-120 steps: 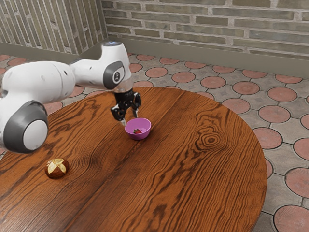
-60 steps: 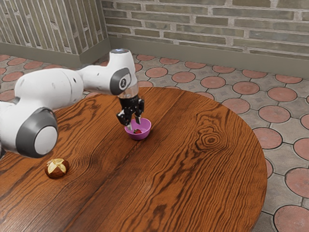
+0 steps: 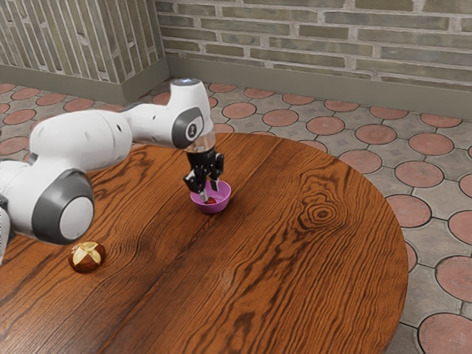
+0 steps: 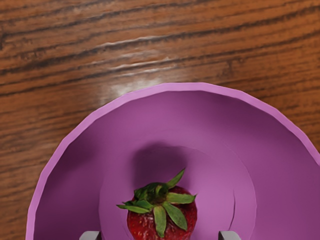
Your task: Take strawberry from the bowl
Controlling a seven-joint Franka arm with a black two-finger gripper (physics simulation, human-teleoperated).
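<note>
My gripper (image 3: 211,192) reaches down into the pink-purple bowl (image 3: 214,209), its two fingers spread apart. Low in that bowl lies the red strawberry (image 3: 212,200), just under the fingertips and partly hidden by them. Seen from the wrist view, the strawberry (image 4: 162,220) has its green leaves facing up and rests on the floor of the bowl (image 4: 210,125). The tips of my gripper (image 4: 160,235) stand on opposite sides of the fruit, with a gap on each side.
A brown bun-like object with a pale cross-shaped top (image 3: 87,256) sits on the round wooden table (image 3: 295,258), toward the exterior view's left and nearer that camera than the bowl. A brick wall (image 3: 310,44) stands beyond the tiled floor.
My hand has moved toward the exterior view's right and down, from beside and above the bowl's rim to inside it. The bowl and bun have stayed where they were.
</note>
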